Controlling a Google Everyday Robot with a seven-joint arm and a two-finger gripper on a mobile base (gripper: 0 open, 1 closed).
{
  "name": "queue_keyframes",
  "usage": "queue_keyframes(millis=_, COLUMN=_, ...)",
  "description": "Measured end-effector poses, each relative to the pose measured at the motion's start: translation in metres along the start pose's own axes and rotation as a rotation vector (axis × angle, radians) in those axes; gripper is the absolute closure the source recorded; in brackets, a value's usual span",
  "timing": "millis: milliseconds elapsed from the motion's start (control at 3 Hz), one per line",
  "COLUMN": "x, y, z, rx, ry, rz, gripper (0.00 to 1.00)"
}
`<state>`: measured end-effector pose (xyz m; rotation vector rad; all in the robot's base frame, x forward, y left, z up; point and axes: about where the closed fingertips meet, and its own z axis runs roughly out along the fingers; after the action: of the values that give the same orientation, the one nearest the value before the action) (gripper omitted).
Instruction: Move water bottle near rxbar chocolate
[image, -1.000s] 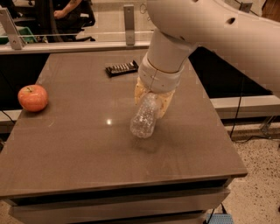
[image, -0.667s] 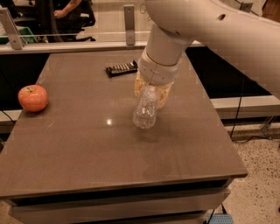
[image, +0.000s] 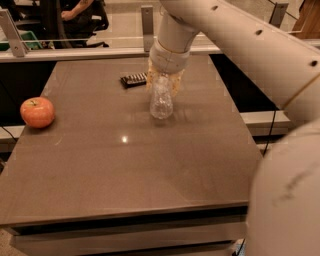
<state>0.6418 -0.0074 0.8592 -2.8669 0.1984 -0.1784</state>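
Note:
The water bottle (image: 161, 98) is clear crinkled plastic and hangs bottom-down from my gripper (image: 163, 81), which is shut on its upper part; the cap is hidden by the fingers. The bottle's base is at or just above the brown table (image: 100, 165), in the far middle. The rxbar chocolate (image: 133, 79), a flat black wrapper with pale lettering, lies on the table just left of the gripper, close to the bottle. My white arm reaches in from the upper right.
A red apple (image: 37, 111) sits near the table's left edge. A rail and glass partition (image: 75, 50) run along the far edge. The table's right edge drops to the floor.
My gripper has carried the bottle toward the far side of the table, closer to the black bar. The bottle now hangs more upright.

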Motion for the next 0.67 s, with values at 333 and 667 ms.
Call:
queue_keyframes(millis=333, x=0.042, y=-0.006, z=0.022, rx=0.004, ry=-0.030, rz=-0.055, gripper=1.00)
queue_keyframes(millis=667, x=0.079, y=-0.006, z=0.022, rx=0.020, ry=-0.005, rz=-0.066, gripper=1.00)
